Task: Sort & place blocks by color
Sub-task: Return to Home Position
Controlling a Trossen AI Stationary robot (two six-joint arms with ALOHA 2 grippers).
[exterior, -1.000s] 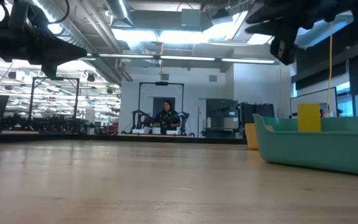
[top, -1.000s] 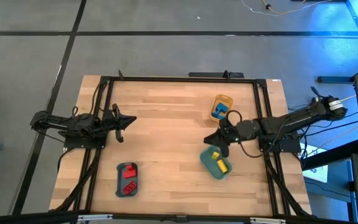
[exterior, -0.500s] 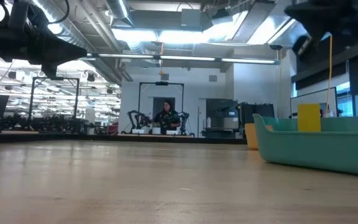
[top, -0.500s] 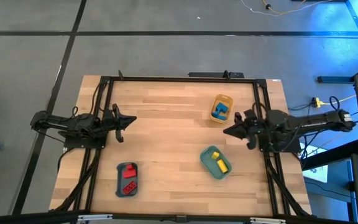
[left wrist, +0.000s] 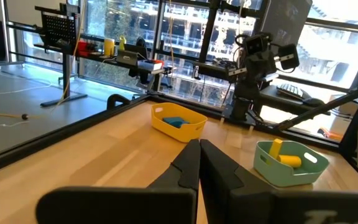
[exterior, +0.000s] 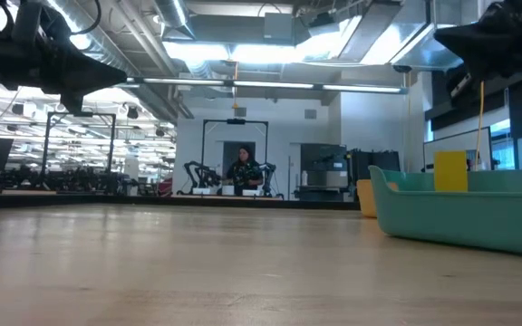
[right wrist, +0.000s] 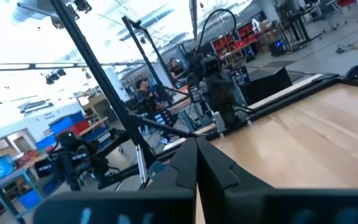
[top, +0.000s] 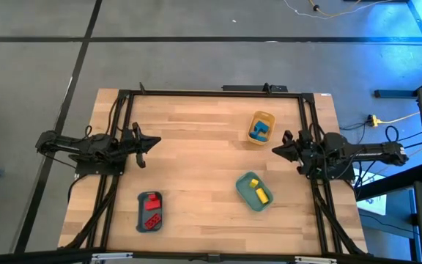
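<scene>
Across the wooden table [top: 196, 147] no blocks lie loose, so sorting looks finished and the step in hand seems to be parking. The left gripper [top: 156, 141] and right gripper [top: 275, 151] sit at opposite edges, jaws closed on nothing; next likely needs only settling. The teal tray [top: 240, 187] holds yellow blocks [top: 261, 194], the yellow tray [top: 269, 117] blue blocks [top: 261, 130], the slate-blue tray [top: 141, 213] red blocks [top: 151, 218].

No writing or label anywhere is legible.
</scene>
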